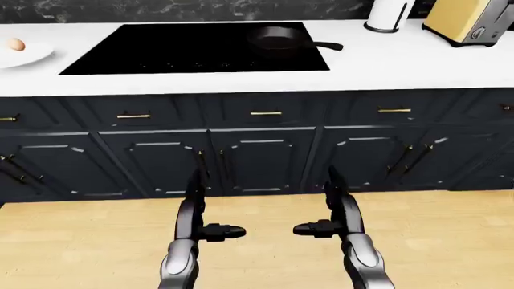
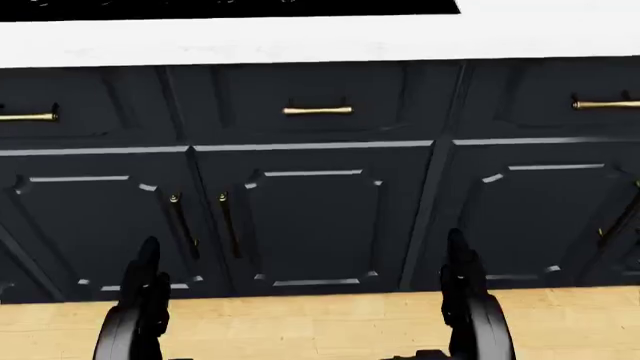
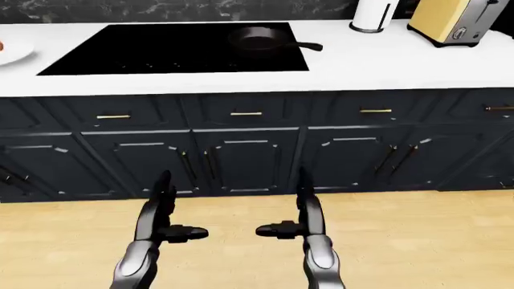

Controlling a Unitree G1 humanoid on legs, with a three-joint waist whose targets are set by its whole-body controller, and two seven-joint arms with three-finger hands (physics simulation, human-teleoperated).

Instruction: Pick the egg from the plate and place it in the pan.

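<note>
egg far above empty fingers

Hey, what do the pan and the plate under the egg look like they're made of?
The pan looks like cast iron: uniformly matte black, thick-walled, with a stubby handle. The plate looks like glazed ceramic, plain smooth white, though a render can't rule out plastic. The egg has a matte tan shell.
</note>
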